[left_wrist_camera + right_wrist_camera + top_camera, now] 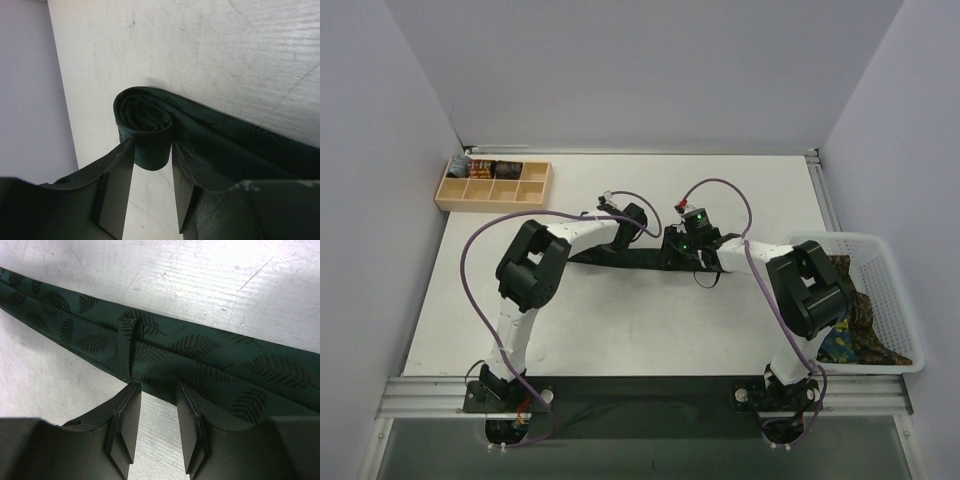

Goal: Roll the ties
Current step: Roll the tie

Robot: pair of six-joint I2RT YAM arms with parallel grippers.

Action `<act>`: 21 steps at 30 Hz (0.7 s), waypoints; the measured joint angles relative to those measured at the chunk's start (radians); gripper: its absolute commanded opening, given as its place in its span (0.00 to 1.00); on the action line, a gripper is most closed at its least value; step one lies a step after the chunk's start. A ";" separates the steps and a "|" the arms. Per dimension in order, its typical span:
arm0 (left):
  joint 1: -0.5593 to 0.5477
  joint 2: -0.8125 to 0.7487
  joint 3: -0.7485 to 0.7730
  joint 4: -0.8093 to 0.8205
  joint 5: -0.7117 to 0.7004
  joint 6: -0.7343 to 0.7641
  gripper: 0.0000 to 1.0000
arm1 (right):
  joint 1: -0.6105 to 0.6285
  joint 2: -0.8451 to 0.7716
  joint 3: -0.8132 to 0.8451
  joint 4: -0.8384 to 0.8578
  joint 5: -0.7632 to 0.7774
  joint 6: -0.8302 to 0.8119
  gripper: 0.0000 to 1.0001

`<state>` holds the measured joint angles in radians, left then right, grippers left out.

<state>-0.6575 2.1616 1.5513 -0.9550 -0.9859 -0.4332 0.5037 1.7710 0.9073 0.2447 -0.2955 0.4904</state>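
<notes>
Left claw (152, 146) opens around the rolled end of the dark green tie (145, 112), the coil resting on the table (200, 45). Right claw (159, 386) stands spread, its tips at the flat tie's near edge with nothing between them. From above, the tie lies mid-table. A white basket (832, 238) of loose ties (865, 320) sits at three o'clock and a wooden tray (485, 206) at ten.
</notes>
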 measured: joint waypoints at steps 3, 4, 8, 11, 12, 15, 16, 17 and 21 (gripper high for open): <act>-0.009 -0.009 0.010 -0.007 0.034 -0.006 0.55 | 0.000 0.000 0.002 -0.002 -0.001 -0.003 0.35; -0.011 -0.018 0.015 -0.013 0.051 -0.009 0.57 | 0.000 0.000 0.002 -0.002 -0.002 -0.005 0.35; -0.011 -0.088 0.041 -0.027 0.106 -0.027 0.61 | 0.000 0.002 0.004 -0.002 -0.002 -0.012 0.35; 0.008 -0.187 0.040 -0.016 0.173 -0.046 0.60 | 0.000 0.002 0.005 -0.003 -0.004 -0.017 0.35; 0.028 -0.244 0.017 0.020 0.217 -0.057 0.60 | 0.000 0.002 0.006 -0.003 -0.005 -0.019 0.35; 0.145 -0.420 -0.107 0.141 0.394 -0.087 0.57 | 0.000 0.003 0.006 -0.004 -0.009 -0.021 0.35; 0.210 -0.495 -0.194 0.247 0.485 -0.104 0.54 | -0.001 0.003 0.007 -0.004 -0.010 -0.021 0.35; 0.285 -0.566 -0.285 0.335 0.572 -0.119 0.53 | -0.001 0.004 0.008 -0.005 -0.011 -0.022 0.35; 0.549 -0.763 -0.644 0.674 0.875 -0.211 0.52 | -0.001 0.006 0.011 -0.006 -0.019 -0.022 0.35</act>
<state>-0.1081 1.3983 0.9077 -0.2810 -0.1104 -0.6437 0.5026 1.7767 0.9180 0.2382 -0.3141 0.4683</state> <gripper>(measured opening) 0.526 0.354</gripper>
